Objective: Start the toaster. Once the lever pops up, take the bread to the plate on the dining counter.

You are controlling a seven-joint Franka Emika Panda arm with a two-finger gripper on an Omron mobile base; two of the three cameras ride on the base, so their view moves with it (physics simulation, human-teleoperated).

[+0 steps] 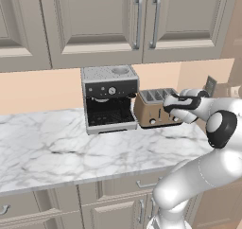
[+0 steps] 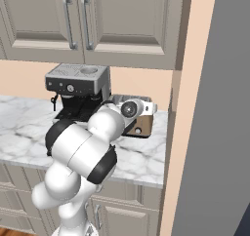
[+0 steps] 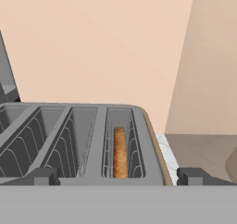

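I have the gripper point(image 1: 171, 101) at centre right of the left base view, just in front of the toaster point(image 1: 153, 108), which sits beside the coffee machine point(image 1: 108, 98) on the marble worktop point(image 1: 56, 147). In the hand view the finger tips point(image 3: 44, 176) stand wide apart at the bottom, released, gripping nothing. The bread point(image 3: 120, 152) stands in the rightmost slot (low centre there), sunk below the silver top.
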